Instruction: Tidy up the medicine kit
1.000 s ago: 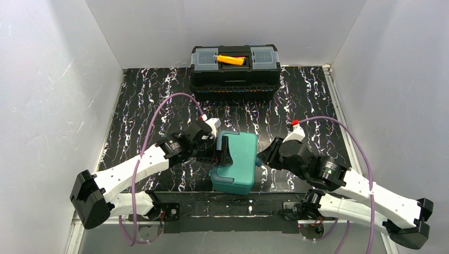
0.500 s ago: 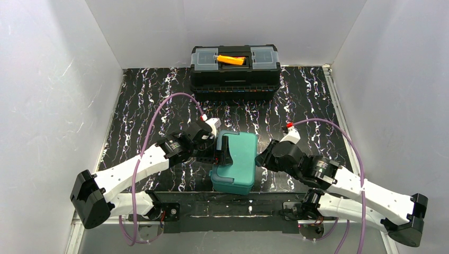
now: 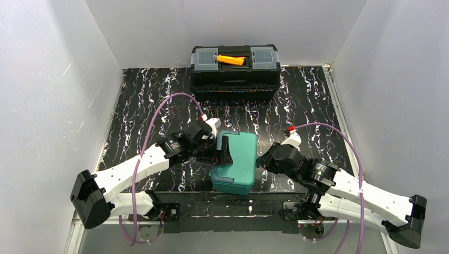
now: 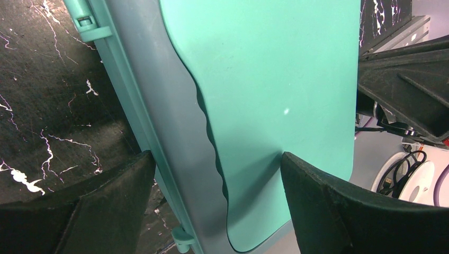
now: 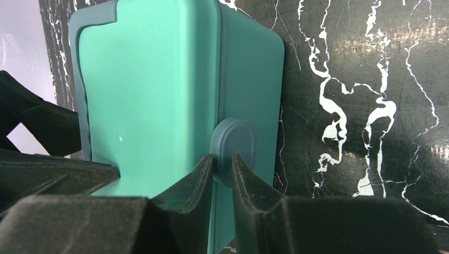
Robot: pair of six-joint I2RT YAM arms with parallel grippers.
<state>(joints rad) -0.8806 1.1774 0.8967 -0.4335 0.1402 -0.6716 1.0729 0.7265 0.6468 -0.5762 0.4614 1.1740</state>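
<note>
Since the latch faces our right arm, we start there. Our right gripper point(image 5: 222, 157) has its fingers point(image 5: 185, 182) pressed nearly together, with only a thin slit between the tips. Those tips sit against the lower edge of the latch point(image 5: 236, 138), the oval tab on the right-hand wall of the kit point(image 5: 153, 90). Whether they nip the tab's rim or merely touch it we cannot tell. Our left gripper point(image 4: 216, 159) is spread wide and straddles the kit's opposite edge, one finger over the lid point(image 4: 275, 63) and the other just beside the left wall. How hard it bears down does not show.

The kit lies closed near the front edge of the table point(image 3: 307, 106), between our two arms. Its long axis runs away from the bases with a slight tilt. So the tab lies directly ahead of the right fingertips, and the right arm is the one placed to work it, while the left looks set to brace the box.

We judge the step in hand to be freeing the latch so the lid can swing up. The lid would rise toward the left finger lying over it, which could block it unless that finger gives way.

The toolbox point(image 3: 235, 69) stands at the far edge, well apart from the kit and out of either arm's path.
</note>
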